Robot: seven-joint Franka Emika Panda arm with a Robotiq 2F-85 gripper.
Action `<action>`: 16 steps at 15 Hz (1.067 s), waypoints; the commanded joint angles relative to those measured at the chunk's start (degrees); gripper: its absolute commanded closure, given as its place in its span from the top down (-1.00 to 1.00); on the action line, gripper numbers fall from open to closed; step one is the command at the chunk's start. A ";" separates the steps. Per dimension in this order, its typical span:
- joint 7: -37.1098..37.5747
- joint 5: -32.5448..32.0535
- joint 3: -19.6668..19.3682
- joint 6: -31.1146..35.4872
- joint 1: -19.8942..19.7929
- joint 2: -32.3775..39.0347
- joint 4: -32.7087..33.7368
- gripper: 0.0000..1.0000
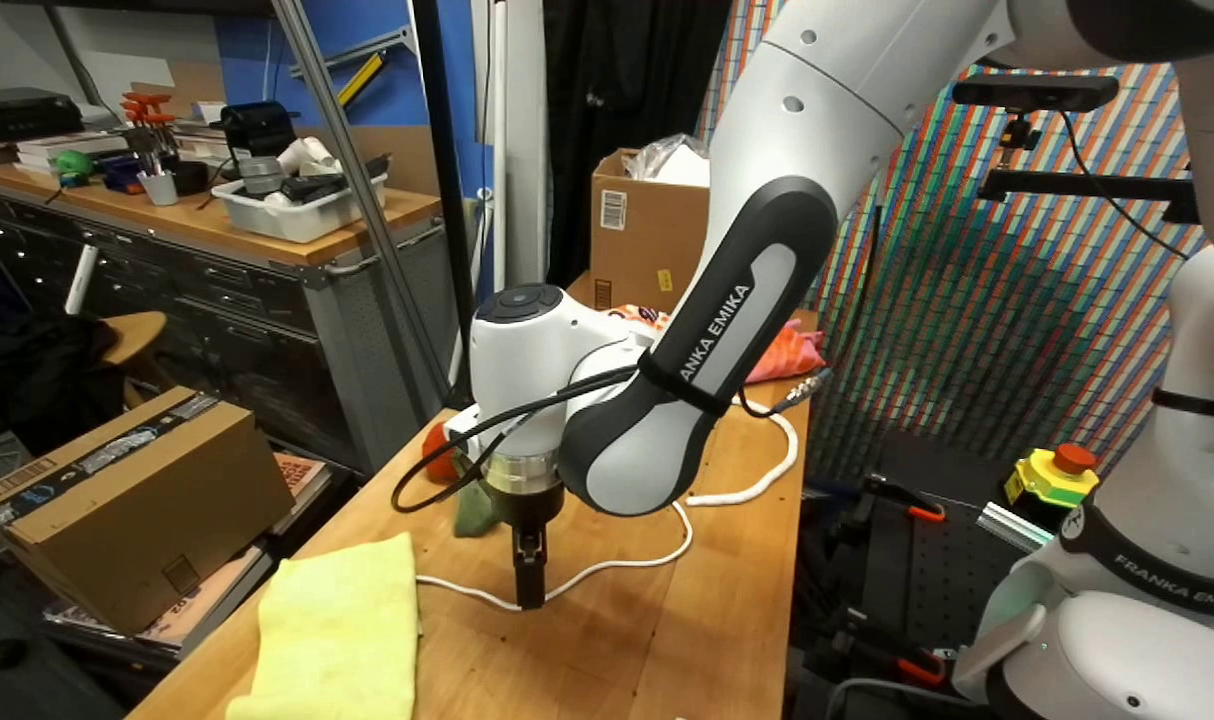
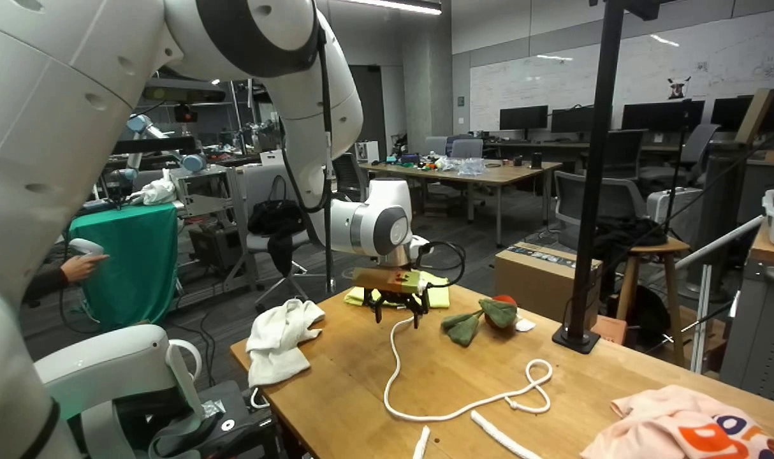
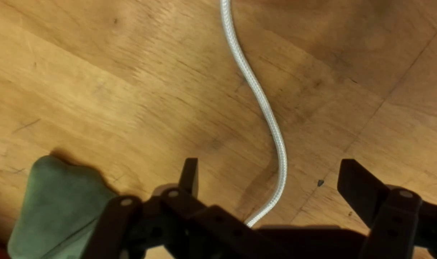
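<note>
A wooden table (image 2: 342, 382) is taking up the middle of the scene, and the robot arm (image 1: 727, 330) is bending over it; a yellow cloth (image 1: 337, 630) is lying on the near left in an exterior view; a thin white rope (image 3: 266, 107) is winding over the wood, running from beside the cloth, passing beneath the gripper (image 3: 269, 169) and, in an exterior view, curling into a loop on the right; the gripper is pointing down, its exact height over the wood being hard to judge; a green leaf-shaped piece (image 3: 60, 205) is sitting close by on the left of the wrist view; the fingers (image 3: 359, 190) are standing wide apart and holding nothing, the rope lying in the gap below, somewhat nearer the right one; done well, this step is probably asking for a slight shift right to centre the rope, hardly any turning — the rope is already running nearly square to the squeeze — and a low approach, tips barely skimming the wood, since so thin a rope is easily slipping underneath
</note>
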 commanded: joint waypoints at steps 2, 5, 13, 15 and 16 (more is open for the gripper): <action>-0.70 -0.55 0.12 -1.62 0.85 4.62 5.85 1.00; -1.03 -0.48 0.22 -1.84 1.17 6.89 8.21 1.00; -1.22 -0.58 0.16 -3.39 2.22 10.45 12.88 1.00; -1.26 -0.65 0.07 -3.62 2.37 11.01 13.64 1.00; -1.29 -0.68 0.03 -3.76 2.42 11.24 13.94 1.00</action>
